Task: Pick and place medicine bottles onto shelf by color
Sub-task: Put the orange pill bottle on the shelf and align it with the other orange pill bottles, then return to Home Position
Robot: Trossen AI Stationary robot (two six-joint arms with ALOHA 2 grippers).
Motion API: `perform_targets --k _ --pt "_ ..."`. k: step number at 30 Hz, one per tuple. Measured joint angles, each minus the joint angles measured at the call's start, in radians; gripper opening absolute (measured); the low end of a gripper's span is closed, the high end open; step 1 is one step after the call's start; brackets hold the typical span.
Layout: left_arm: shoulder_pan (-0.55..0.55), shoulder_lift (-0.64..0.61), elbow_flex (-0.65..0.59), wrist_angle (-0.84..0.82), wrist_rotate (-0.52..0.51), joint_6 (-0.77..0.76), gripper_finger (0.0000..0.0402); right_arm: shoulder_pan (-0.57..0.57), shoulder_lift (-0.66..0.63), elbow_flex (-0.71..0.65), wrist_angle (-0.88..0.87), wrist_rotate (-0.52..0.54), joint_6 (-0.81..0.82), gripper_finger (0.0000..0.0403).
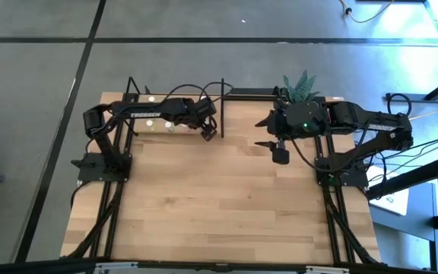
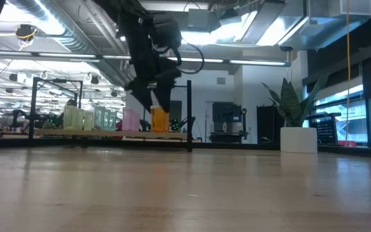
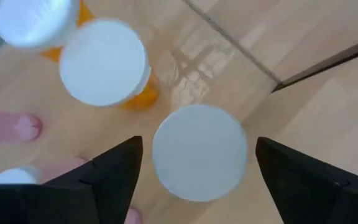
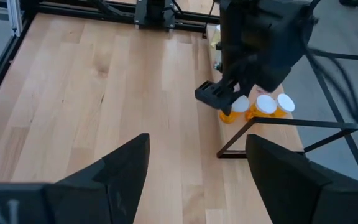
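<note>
Worktop (image 1: 226, 205): light wood, framed by black rails, both arms mounted at its sides.

Shelf (image 1: 158, 125): pale board with thin black frame, set along the far edge of the worktop on the left arm's side; upright black end bar (image 2: 189, 116) at its inner end.

Medicine bottles, orange (image 4: 263, 107): three with white caps, standing upright on the shelf board close to the end bar, side by side and nearly touching. Nearest one (image 3: 199, 151) seen cap-up in the left wrist view, directly between the left fingers (image 3: 104, 180); two more orange ones (image 3: 104, 62) just beyond it.

Medicine bottles, pink (image 2: 130, 120): standing on the shelf beside the orange group, further from the end bar.

Medicine bottles, green and pale (image 2: 85, 118): a row further along the shelf, towards the left arm's base; exact count not readable from the low view.

Left end effector (image 4: 224, 99): above the orange group at the shelf's inner end, pointing down, fingers spread wide on either side of the nearest orange bottle with a gap on both sides; apparently gripping nothing.

Right end effector (image 1: 279, 154): over the far right part of the worktop, well apart from the shelf, fingers wide apart, nothing between them.

Potted plant (image 2: 296, 122): white pot, green leaves, at the far edge near the right arm.
</note>
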Motion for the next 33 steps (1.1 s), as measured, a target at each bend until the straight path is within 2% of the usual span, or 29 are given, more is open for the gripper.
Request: perform_targets --k 6,17,24,28,33 --pt "-0.047 -0.093 0.049 -0.050 -0.029 0.002 0.0307 0.000 0.000 0.000 0.002 -0.002 0.000 0.0267" --pt "-0.208 -0.432 0.058 -0.159 -0.041 0.106 0.0303 0.000 0.000 0.000 0.005 -0.002 0.000 0.0267" --pt "-0.299 -0.558 0.058 -0.230 -0.045 0.095 0.0295 0.000 0.000 0.000 0.005 -0.002 0.000 0.0267" --pt "-0.342 -0.616 0.058 -0.255 -0.064 0.080 0.0248 0.000 0.000 0.000 0.022 -0.001 -0.012 0.0267" --pt "-0.378 -0.692 0.058 -0.285 -0.105 0.077 0.0142 0.000 0.004 0.000 0.120 -0.001 -0.020 0.0267"
